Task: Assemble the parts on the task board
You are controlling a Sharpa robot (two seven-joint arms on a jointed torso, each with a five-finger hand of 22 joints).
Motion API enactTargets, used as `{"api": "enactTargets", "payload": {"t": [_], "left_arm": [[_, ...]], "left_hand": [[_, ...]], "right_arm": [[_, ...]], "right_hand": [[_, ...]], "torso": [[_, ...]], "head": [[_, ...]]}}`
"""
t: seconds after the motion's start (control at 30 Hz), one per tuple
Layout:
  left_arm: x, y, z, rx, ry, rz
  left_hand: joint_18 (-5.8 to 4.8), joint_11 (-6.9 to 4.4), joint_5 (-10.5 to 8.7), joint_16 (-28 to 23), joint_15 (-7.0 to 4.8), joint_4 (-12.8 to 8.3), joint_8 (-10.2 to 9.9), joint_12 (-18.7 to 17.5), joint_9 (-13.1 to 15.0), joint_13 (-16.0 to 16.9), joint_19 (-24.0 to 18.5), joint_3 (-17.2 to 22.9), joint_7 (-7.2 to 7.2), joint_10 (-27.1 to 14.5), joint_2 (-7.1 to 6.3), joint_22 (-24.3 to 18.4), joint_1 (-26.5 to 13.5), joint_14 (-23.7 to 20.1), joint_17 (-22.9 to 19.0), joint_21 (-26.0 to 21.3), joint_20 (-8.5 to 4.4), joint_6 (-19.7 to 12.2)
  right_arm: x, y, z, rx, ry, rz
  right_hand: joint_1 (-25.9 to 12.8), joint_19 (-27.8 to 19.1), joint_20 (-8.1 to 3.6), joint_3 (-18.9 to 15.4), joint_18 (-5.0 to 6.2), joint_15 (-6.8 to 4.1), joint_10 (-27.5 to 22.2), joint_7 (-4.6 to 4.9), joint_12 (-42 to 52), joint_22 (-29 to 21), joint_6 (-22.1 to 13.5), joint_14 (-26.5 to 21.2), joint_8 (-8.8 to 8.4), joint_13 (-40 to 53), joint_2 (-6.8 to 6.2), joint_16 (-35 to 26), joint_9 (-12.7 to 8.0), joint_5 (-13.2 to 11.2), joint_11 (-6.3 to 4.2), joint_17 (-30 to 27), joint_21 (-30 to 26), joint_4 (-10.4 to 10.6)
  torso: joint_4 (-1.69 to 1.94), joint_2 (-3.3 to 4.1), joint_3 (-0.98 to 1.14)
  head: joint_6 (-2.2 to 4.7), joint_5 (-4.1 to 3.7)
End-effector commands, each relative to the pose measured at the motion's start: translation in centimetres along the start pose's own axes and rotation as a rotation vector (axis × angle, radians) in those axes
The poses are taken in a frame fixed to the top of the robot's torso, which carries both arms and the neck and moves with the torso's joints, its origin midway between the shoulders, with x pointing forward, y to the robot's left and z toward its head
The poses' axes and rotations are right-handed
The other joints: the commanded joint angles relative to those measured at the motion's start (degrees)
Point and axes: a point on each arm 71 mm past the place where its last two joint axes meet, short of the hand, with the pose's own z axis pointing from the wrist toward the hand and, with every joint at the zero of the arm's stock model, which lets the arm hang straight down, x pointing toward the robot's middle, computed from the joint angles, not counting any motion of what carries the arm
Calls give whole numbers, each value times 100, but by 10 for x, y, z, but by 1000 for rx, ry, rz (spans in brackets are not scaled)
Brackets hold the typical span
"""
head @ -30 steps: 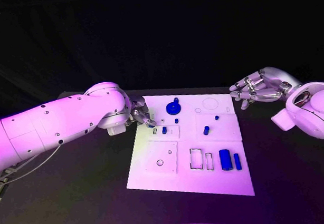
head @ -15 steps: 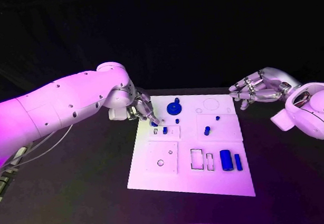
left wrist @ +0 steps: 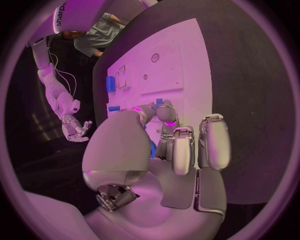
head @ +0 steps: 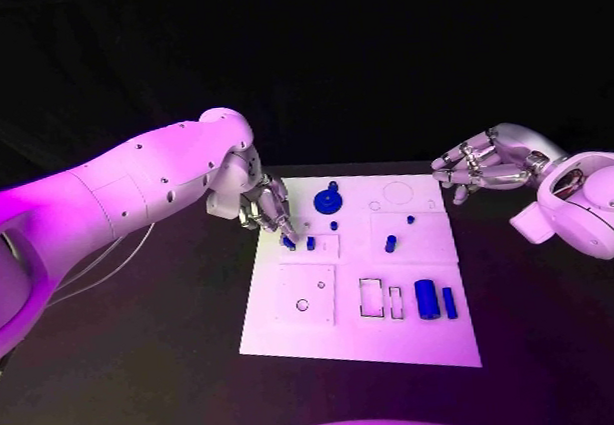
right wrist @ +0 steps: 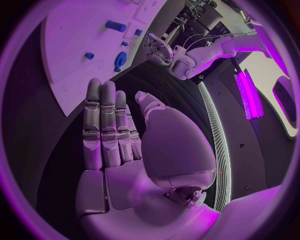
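White task board (head: pixel 354 341), blue parts (head: pixel 426 300), left hand (head: pixel 268 213) fingers pinching one, right hand (head: pixel 474 173) spread

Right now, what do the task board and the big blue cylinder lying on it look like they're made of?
Task board: looks like rigid white plastic or painted sheet, matte, with crisp cut-out outlines. Blue cylinder: probably moulded or printed plastic, uniform blue, faint sheen. Neither is certain from the look alone.

Black table (head: pixel 149 387) — dark backdrop
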Motion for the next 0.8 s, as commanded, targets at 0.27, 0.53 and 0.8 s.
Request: {"api": "enactTargets", "payload": {"t": [0.27,0.53,0.8], "left_arm": [[-6,-7,2,-29,-79,102],[-5,-14,5,-46,-147,168],[-1,-20,11,-52,-173,200]], "left_hand": [[-60,29,17,12,40,-958,-19,-13,2,10,-11,941,10,20,-11,30,39,565,1423,3,20,30],[-63,29,17,14,41,-967,-22,-13,3,10,-5,945,11,28,-14,44,37,566,1425,12,20,36],[-63,29,17,13,42,-977,-26,1,4,27,-4,948,12,43,-19,47,33,565,1424,14,19,43]], "right_arm": [[1,0,1,-8,5,3],[2,0,1,-8,7,5],[3,0,1,-8,9,6]], "right_hand": [[-53,-4,20,8,-17,2,-34,-9,37,-7,-35,-54,4,10,-10,-29,7,20,-3,10,-30,35],[-52,-4,20,8,-17,2,-36,-10,38,-9,-36,-54,5,14,-10,-30,8,22,-5,15,-31,34],[-52,-4,20,8,-17,2,-36,-10,38,-9,-36,-54,5,14,-10,-30,8,22,-5,15,-31,34]], "torso": [[13,-12,2],[9,-9,3],[6,-7,6]], "head": [[-32,15],[-39,16],[-48,18]]}}
